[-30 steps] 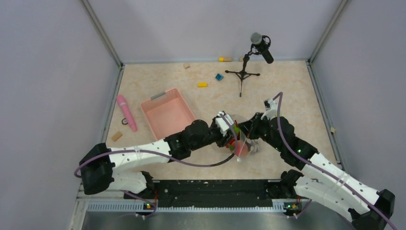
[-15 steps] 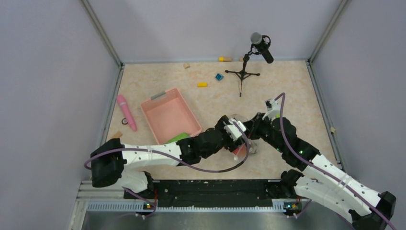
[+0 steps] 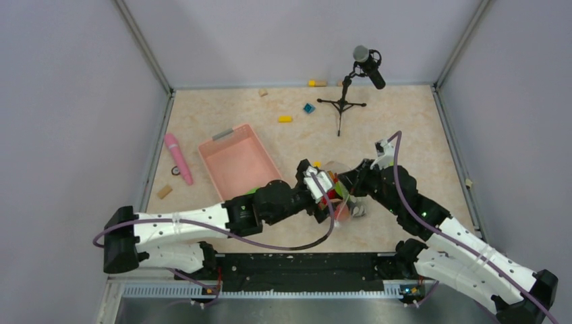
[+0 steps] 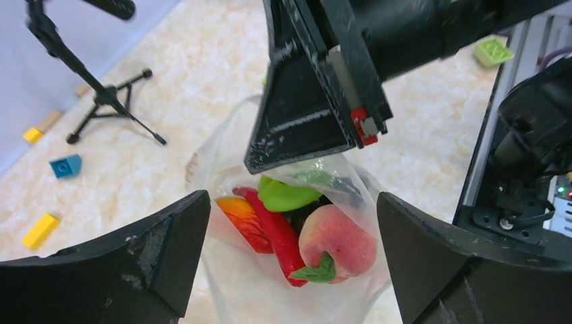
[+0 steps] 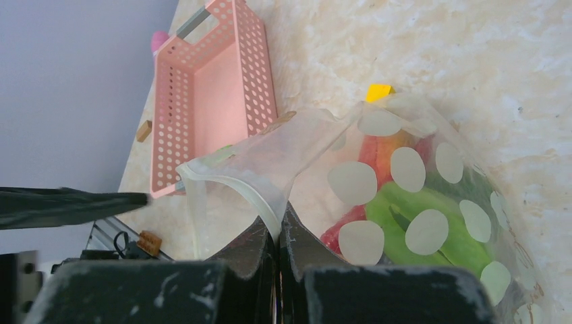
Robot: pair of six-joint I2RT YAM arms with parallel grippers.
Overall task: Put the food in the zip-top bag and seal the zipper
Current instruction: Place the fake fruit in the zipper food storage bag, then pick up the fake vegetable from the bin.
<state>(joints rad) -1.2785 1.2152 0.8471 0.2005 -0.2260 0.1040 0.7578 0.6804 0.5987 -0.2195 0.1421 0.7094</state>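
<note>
Pinching zip-top bag rim, right gripper clenched, left gripper spread, food half-hidden behind dots

Plain lilac walls — beige marbled tabletop

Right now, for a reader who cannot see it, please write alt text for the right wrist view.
The right gripper is shut on the mouth edge of a clear bag with white dots. Red, orange and green toy food shows through the plastic, and a pink basket stands behind it on the table.
</note>
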